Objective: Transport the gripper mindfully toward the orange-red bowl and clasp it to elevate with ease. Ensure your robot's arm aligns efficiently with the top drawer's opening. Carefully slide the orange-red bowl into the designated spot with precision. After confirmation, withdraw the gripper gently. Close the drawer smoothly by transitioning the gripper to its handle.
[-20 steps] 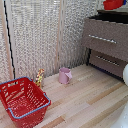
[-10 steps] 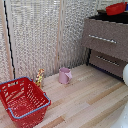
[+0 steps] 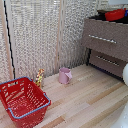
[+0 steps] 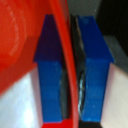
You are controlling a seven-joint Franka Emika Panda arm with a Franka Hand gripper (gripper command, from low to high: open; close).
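gripper (image 4: 71,75): blue fingertips (image 4: 50,75) clamped on the rim of the orange-red bowl (image 4: 22,40)
orange-red bowl: seen above top drawer (image 3: 106,39), far right
handle (image 3: 102,39): untouched
basket (image 3: 22,100): near left
mug (image 3: 64,75): centre floor

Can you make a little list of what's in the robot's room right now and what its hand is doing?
gripper: blue fingertips shut on the bowl's rim
orange-red bowl: up at the top of the drawer unit
top drawer: brown front, silver handle
lower drawer: shorter, below it
red basket: on the wooden floor
pink mug: on the floor near the screen
small toy figure: beside the basket
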